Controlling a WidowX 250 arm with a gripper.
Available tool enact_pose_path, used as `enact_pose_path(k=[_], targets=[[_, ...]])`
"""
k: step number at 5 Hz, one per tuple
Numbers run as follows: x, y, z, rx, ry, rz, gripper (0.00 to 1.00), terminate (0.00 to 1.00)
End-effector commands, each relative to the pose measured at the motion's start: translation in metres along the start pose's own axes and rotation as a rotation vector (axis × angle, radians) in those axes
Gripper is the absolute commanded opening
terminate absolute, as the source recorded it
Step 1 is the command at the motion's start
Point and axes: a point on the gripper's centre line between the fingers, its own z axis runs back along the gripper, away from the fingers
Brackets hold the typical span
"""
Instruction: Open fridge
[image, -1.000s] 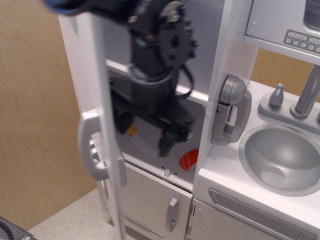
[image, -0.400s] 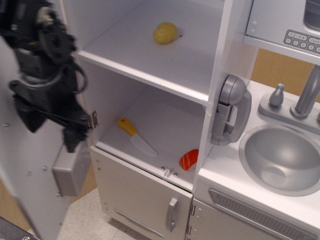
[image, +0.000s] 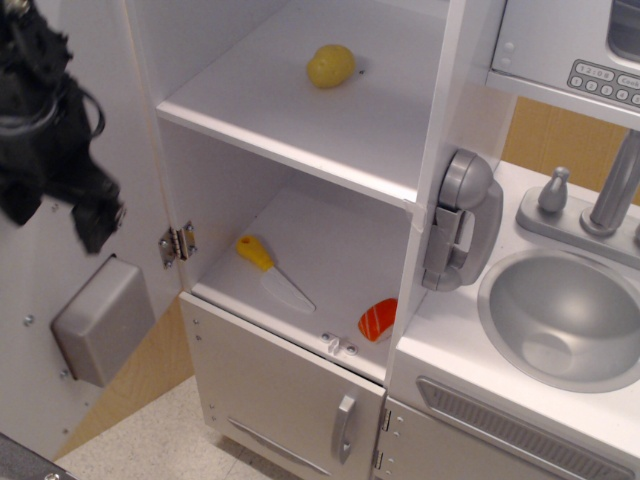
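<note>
The fridge (image: 300, 130) stands open, its white shelves showing. Its upper door (image: 70, 330) is swung wide to the left, inner face toward me, with a grey box on it. My black gripper (image: 60, 205) is at the far left in front of the door's inner face. Motion blur and its dark shape hide whether the fingers are open or shut. The door handle is out of view.
A yellow lemon-like toy (image: 331, 65) lies on the upper shelf. A yellow-handled knife (image: 272, 275) and an orange-red piece (image: 377, 319) lie on the lower shelf. The small lower door (image: 290, 400), a grey phone (image: 460, 220) and the sink (image: 565, 315) are to the right.
The upper door has swung from nearly edge-on to wide open on the left. My gripper moved left with it, out of the fridge opening, which uncovered the shelves.
</note>
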Motion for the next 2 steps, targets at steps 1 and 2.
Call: enact_pose_path(k=[1,2], targets=[[0.0488,0.0109,0.0137,-0.048,-0.088,-0.027,1.0,0.0],[0.0488,0.0109,0.0137,-0.048,-0.088,-0.027,1.0,1.0]])
